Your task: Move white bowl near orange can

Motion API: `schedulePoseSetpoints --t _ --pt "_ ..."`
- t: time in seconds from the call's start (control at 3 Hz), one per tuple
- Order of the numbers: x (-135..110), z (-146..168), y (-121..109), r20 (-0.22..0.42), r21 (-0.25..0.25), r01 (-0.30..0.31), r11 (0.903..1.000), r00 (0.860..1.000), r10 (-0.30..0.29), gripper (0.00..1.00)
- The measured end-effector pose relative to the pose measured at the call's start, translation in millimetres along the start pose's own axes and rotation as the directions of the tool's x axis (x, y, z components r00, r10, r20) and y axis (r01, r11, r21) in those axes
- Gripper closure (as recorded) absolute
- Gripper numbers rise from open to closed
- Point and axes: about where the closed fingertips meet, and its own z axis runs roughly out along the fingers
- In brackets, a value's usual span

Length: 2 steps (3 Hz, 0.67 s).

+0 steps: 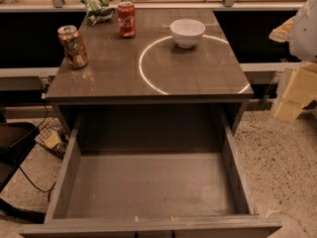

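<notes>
The white bowl stands upright at the back right of the grey cabinet top. The orange can stands at the left edge of the top, tilted a little, well apart from the bowl. My gripper is at the far right of the view, off the cabinet's right side and above the level of the top. Its pale yellowish fingers point down and to the left. It holds nothing that I can see.
A red cola can stands at the back between the orange can and the bowl. A green crumpled bag lies at the back left. The cabinet's drawer is pulled open toward me. Cables and a black object lie on the floor at left.
</notes>
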Motion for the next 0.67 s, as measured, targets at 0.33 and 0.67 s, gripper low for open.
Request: schedulePoseSetpoints --t 0.33,0.67 --pt "0.0 -0.1 0.0 0.0 0.0 0.0 1.0 1.0 0.0 0.0" --pt "-0.7 0.9 -6.0 -0.012 0.026 -0.002 0.9997 1.0 0.002 0.0"
